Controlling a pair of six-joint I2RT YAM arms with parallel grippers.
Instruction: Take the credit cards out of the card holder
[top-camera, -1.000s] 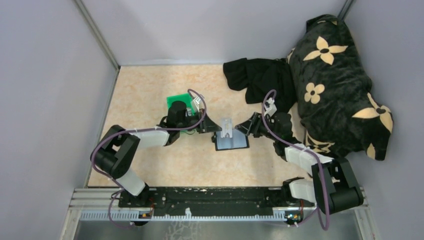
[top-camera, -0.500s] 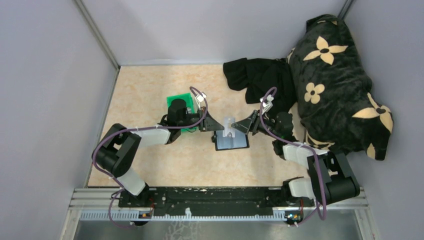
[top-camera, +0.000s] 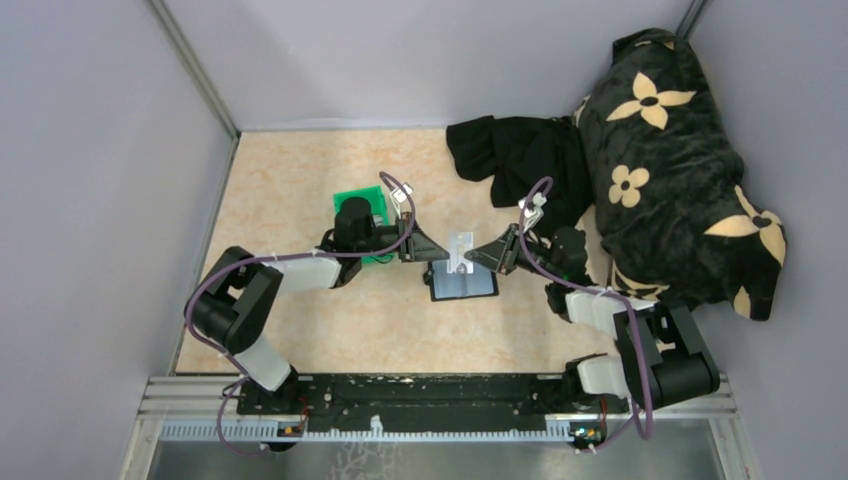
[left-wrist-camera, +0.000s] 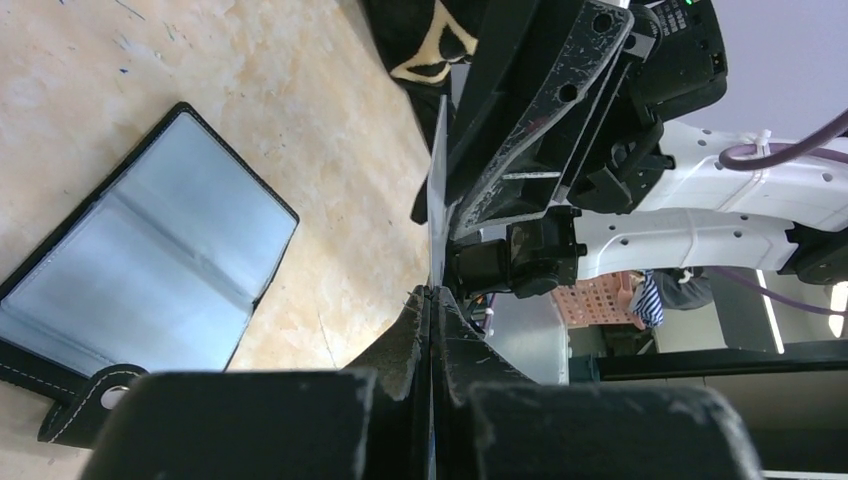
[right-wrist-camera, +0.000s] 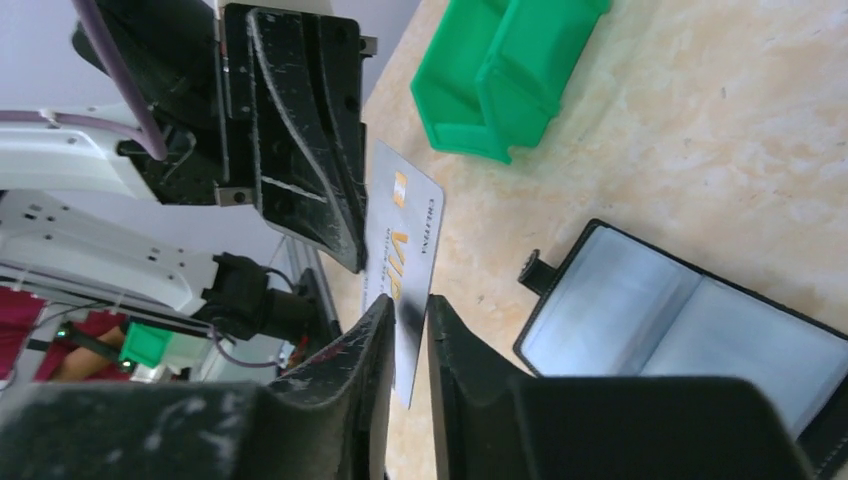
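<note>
A pale grey-white credit card (top-camera: 460, 243) with gold lettering hangs upright just above the open card holder (top-camera: 465, 285). My left gripper (top-camera: 437, 254) is shut on the card's left edge; in the left wrist view the card (left-wrist-camera: 438, 180) shows edge-on above the pinched fingertips (left-wrist-camera: 432, 292). From the right, my right gripper (top-camera: 480, 256) straddles the card's other end. In the right wrist view the card (right-wrist-camera: 410, 225) sits between the narrowed jaws (right-wrist-camera: 408, 305), against one finger (right-wrist-camera: 375, 335) with a thin gap to the other. The holder's grey-blue inner faces (right-wrist-camera: 680, 330) lie flat on the table.
A green plastic bin (top-camera: 355, 205) sits behind my left wrist. A crumpled black cloth (top-camera: 520, 155) lies at the back, and a big black cushion with cream flowers (top-camera: 680, 170) fills the right side. Grey walls close in the table.
My right gripper has slid left until its jaws are around the card, and they have narrowed from wide open to almost closed. The left gripper still holds the card.
</note>
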